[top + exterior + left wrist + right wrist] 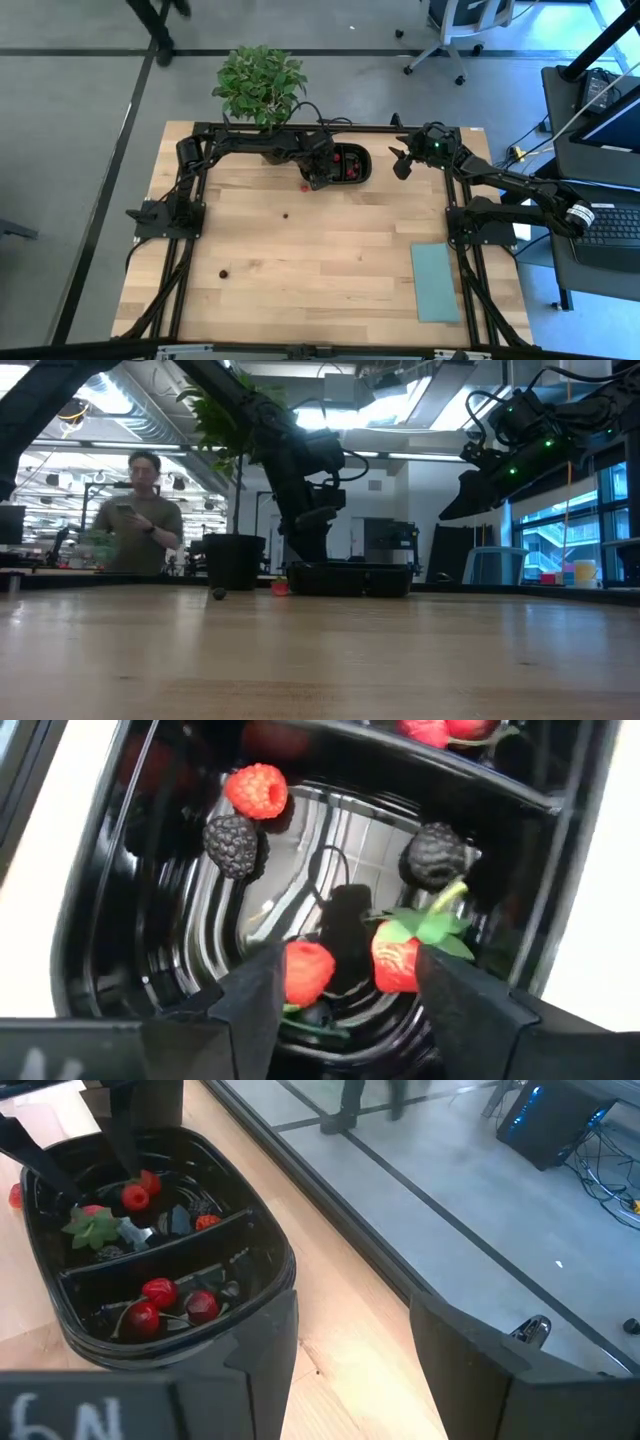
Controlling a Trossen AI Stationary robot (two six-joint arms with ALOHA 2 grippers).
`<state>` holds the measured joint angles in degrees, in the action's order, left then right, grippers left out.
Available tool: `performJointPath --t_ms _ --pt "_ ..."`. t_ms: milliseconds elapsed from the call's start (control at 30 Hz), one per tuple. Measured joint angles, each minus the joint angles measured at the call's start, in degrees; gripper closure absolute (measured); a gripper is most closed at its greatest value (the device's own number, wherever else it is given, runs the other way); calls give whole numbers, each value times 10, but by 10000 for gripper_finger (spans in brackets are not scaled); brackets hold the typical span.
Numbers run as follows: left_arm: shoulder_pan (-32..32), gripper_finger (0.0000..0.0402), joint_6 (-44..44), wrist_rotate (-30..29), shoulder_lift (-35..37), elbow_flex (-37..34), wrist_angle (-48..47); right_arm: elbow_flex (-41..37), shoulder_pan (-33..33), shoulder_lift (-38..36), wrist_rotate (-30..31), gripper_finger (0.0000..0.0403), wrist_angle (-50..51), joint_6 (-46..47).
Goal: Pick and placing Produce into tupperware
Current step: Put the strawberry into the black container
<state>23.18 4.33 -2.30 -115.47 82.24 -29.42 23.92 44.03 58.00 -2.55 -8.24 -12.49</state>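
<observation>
The black two-compartment tray [360,166] sits at the table's far edge, right of the middle. One compartment [330,850] holds several pieces: two raspberries [257,790], two blackberries [230,845] and two strawberries with green leaves [400,958]. The other compartment holds cherries [160,1295]. My left gripper [345,995] points steeply down into the tray, open, with a strawberry and a raspberry lying on the tray floor between its fingers. My right gripper [402,162] hangs open in the air to the tray's right. Loose pieces lie on the wood: a red one [303,186] and two dark ones [285,213], [222,271].
A leafy potted plant [260,85] stands just behind the tray's left. A flat pale teal rectangle [435,282] lies at the near right. The black frame rails [185,250] run along both sides. A person [140,510] stands in the room beyond the table.
</observation>
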Motion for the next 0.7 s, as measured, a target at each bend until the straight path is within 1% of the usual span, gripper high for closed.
performJointPath --t_ms 267,333,400,533,700 --pt "-24 190 62 -2 49 0 -7 0 0 0 0 207 0 0" --pt "-33 190 66 -2 67 0 -8 0 0 0 0 207 0 0" --pt "-43 190 59 -2 80 0 -13 0 0 0 0 207 0 0" --pt "-71 190 18 -2 108 0 -46 0 0 0 0 207 2 0" --pt "-106 190 -17 -2 117 0 -97 0 0 0 0 207 4 0"
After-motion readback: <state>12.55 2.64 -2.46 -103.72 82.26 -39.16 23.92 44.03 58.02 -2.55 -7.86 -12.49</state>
